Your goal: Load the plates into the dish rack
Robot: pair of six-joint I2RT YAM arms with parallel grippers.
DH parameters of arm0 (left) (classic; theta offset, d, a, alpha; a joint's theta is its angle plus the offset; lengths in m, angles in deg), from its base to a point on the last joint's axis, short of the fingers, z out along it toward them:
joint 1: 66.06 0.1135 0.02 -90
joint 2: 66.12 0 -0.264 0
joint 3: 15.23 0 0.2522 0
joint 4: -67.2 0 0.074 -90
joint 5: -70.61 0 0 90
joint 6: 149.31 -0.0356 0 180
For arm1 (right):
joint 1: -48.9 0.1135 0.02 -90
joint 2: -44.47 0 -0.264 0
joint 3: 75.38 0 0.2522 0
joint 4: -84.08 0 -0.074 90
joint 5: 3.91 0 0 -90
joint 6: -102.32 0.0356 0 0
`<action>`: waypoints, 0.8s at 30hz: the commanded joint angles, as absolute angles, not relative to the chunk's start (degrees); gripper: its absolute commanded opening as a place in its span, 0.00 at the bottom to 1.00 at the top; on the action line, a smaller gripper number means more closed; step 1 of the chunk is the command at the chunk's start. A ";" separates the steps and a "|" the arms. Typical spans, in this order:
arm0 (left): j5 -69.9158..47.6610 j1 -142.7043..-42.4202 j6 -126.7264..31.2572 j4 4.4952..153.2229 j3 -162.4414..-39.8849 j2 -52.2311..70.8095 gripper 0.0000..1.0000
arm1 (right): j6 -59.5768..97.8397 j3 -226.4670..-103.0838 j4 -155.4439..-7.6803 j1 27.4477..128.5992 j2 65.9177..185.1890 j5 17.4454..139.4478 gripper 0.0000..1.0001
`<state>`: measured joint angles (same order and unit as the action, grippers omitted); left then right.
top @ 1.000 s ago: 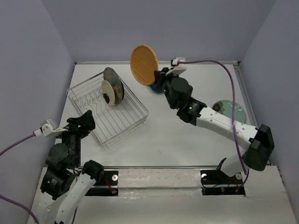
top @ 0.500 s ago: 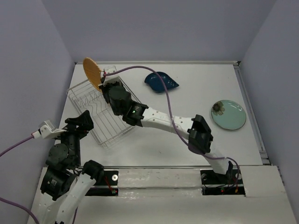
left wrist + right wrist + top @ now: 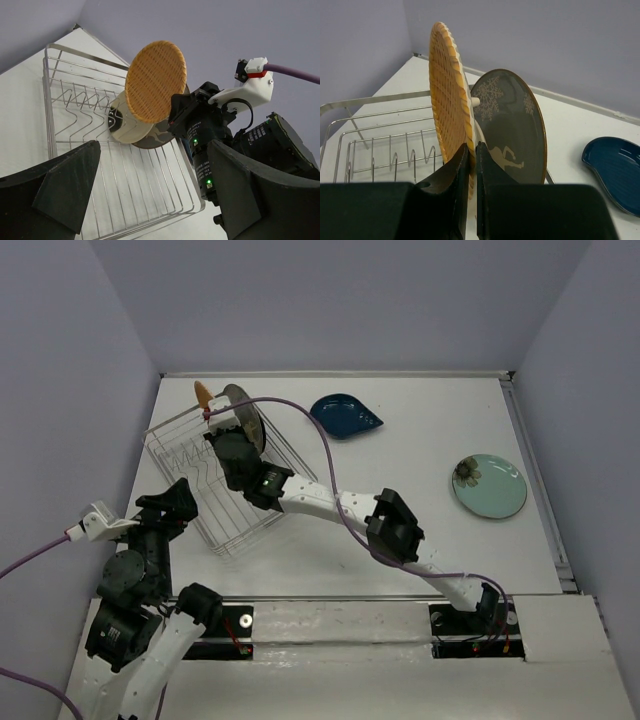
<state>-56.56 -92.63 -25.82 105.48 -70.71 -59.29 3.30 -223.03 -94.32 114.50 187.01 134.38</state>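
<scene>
I observe the right end effector [image 3: 472, 150] pinching the orange plate [image 3: 447, 95] upright over the rack [image 3: 60, 95], just beside the grey plate [image 3: 512, 130]. Left end effector [image 3: 152, 165] spread, holding nothing.

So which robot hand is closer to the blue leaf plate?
The right. The right gripper holds the orange plate over the dish rack, a little way from the blue leaf plate. The left gripper sits at the rack's near side, farther off.

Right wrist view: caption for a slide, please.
Right fingers pinch the orange plate upright over the dish rack, beside the grey deer plate.
</scene>
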 commanded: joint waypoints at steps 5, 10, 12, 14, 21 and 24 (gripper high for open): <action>-57.27 -92.96 -25.65 103.90 -71.88 -59.88 0.99 | 5.27 -225.82 -98.25 114.11 187.30 136.80 0.07; -57.01 -92.96 -25.74 103.82 -71.80 -59.61 0.99 | 8.36 -223.97 -96.40 114.11 187.73 136.45 0.07; -56.92 -93.05 -25.83 103.81 -71.71 -59.61 0.99 | 10.11 -222.92 -95.44 114.11 187.82 136.27 0.07; -56.74 -92.96 -25.83 103.73 -71.71 -59.70 0.99 | 11.35 -221.95 -94.99 114.11 187.56 136.10 0.07; -56.48 -93.31 -26.00 103.64 -71.62 -59.61 0.99 | 11.79 -220.71 -94.11 114.11 187.56 136.54 0.07; -56.48 -93.40 -26.00 103.73 -71.62 -59.61 0.99 | 12.14 -220.01 -93.67 114.11 187.38 136.01 0.07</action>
<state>-55.84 -93.07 -25.84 105.48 -70.71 -59.29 10.62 -220.27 -90.61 114.24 188.52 135.19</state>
